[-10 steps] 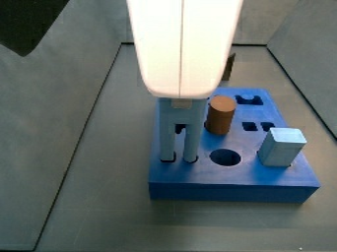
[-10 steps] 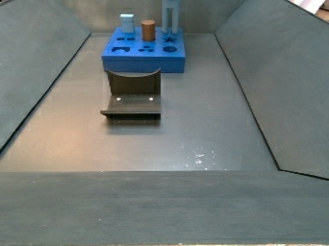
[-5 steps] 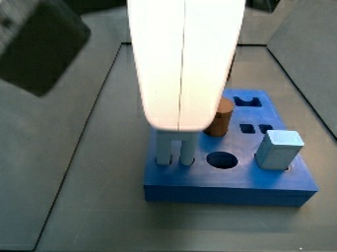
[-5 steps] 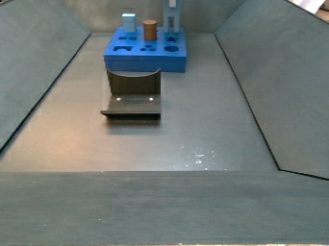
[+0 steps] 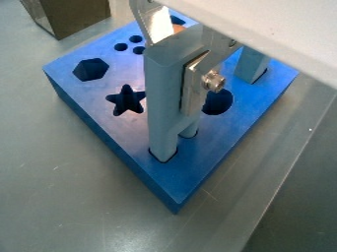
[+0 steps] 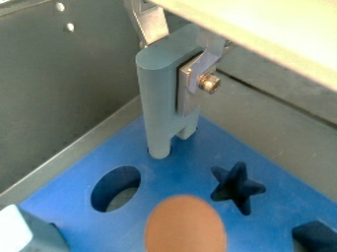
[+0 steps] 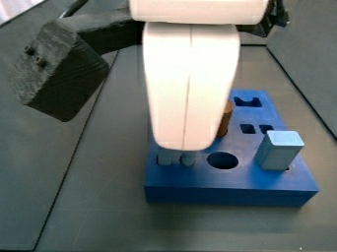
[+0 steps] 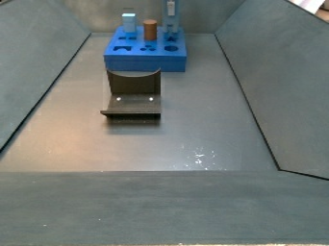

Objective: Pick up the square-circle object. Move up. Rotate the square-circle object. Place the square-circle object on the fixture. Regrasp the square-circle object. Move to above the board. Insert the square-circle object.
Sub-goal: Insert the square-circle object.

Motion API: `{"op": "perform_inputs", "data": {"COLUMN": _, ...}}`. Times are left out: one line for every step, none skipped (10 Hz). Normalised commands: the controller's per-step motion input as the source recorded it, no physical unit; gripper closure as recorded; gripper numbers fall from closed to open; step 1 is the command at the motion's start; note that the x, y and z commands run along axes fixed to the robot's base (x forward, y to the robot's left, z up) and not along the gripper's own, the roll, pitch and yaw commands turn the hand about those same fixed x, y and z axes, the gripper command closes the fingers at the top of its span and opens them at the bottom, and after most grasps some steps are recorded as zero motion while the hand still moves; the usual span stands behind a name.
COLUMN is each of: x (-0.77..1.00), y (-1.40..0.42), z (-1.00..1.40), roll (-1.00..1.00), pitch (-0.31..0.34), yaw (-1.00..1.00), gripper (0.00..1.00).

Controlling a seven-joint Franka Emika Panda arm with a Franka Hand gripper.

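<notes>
Where the bright-blue board [image 5: 93, 103] fills both wrist views, the gripper [image 5: 184, 98] stands low over it with its jaws closed narrowly on the square-circle object [image 5: 165, 98], a slim pale blue-grey peg held upright. In a wrist view a silver finger [image 6: 198, 71] with a screw head presses flat against the peg's [image 6: 160, 103] side. The peg's lower end has entered the board's [image 6: 198, 221] top surface near one edge, beside a round hole [image 6: 116, 189] and not far from a star-shaped hole [image 6: 235, 185]. Another wrist view shows the same star hole [image 5: 125, 98], a hexagonal hole [image 5: 90, 69] and a cluster of small round holes [image 5: 129, 45].

In a side view the white body of the arm [image 7: 191, 79] hides most of the gripper [image 7: 176, 157]; only the peg's two legs show below it, entering the board [image 7: 231, 182] at its left part, just left of a round hole [image 7: 223, 158]. A stout pale blue-grey cube [image 7: 281, 149] stands on the board's right side, and an orange cylinder [image 7: 226, 120] peeks out just behind the arm.

From the far side view the board [image 8: 144, 53] lies at the far end of the grey floor [image 8: 141, 144], with the cube [image 8: 127, 22], the cylinder [image 8: 149, 28] and the peg [image 8: 171, 12] standing on it. The fixture [image 8: 133, 101], a dark bracket on a base plate, stands on the floor nearer than the board and close in front of it.
</notes>
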Motion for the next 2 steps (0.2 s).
{"op": "perform_inputs", "data": {"x": 0.00, "y": 0.00, "z": -0.03, "roll": 0.00, "pitch": -0.044, "yaw": 0.00, "gripper": 1.00}}
{"op": "perform_inputs", "data": {"x": 0.00, "y": 0.00, "z": 0.00, "roll": 0.00, "pitch": 0.000, "yaw": 0.00, "gripper": 1.00}}
